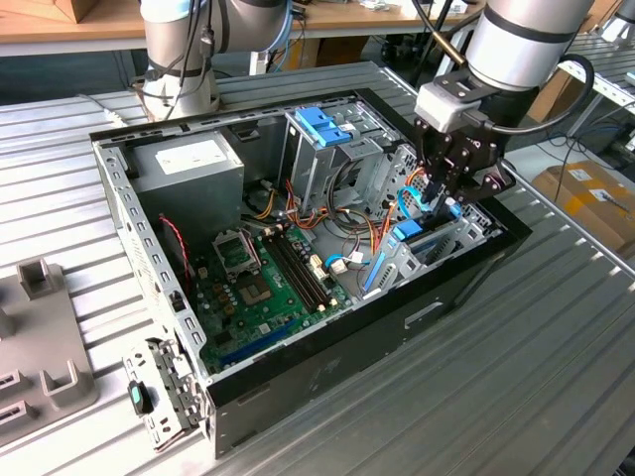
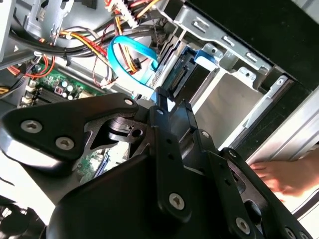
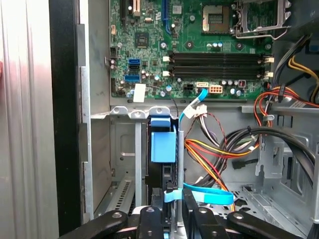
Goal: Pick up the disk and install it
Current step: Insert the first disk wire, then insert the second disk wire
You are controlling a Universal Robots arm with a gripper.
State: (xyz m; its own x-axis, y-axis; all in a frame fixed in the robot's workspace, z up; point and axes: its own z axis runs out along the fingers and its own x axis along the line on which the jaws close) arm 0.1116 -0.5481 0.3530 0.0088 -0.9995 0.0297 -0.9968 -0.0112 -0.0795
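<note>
Exterior view, from its left to its right: a grey plastic fixture [image 1: 42, 337] lies on the ribbed metal table [image 1: 516, 387]. Beside it stands the open computer case [image 1: 347, 369]. Inside the case, in the same order, are the grey power supply [image 1: 189, 164], the green motherboard [image 1: 260, 283], a metal drive cage with a blue latch [image 1: 322, 127] on top, and the drive bay in the corner at the exterior view's right. The gripper [image 1: 448, 198] reaches down into that corner from the upper right of the frame. The disk [image 1: 408, 232] stands on edge in the bay just under it, showing its blue rail. A cardboard box [image 1: 587, 193] sits beyond the table at the far right. In the first wrist view, looking straight down, the disk [image 3: 163, 147] is edge-on in a slot of the bay. The black fingers [image 3: 151, 222] sit narrow on either side of its near end, clamping it. A flat blue cable [image 3: 209, 195] and a bundle of coloured wires [image 3: 219, 149] lie just beside it, with the motherboard [image 3: 199, 55] beyond. In the second wrist view the gripper [image 2: 164, 99] meets the disk [image 2: 180, 69] at its end. A looped blue cable [image 2: 119, 55] hangs close by, and a person's hand [image 2: 285, 177] rests outside the case wall.
</note>
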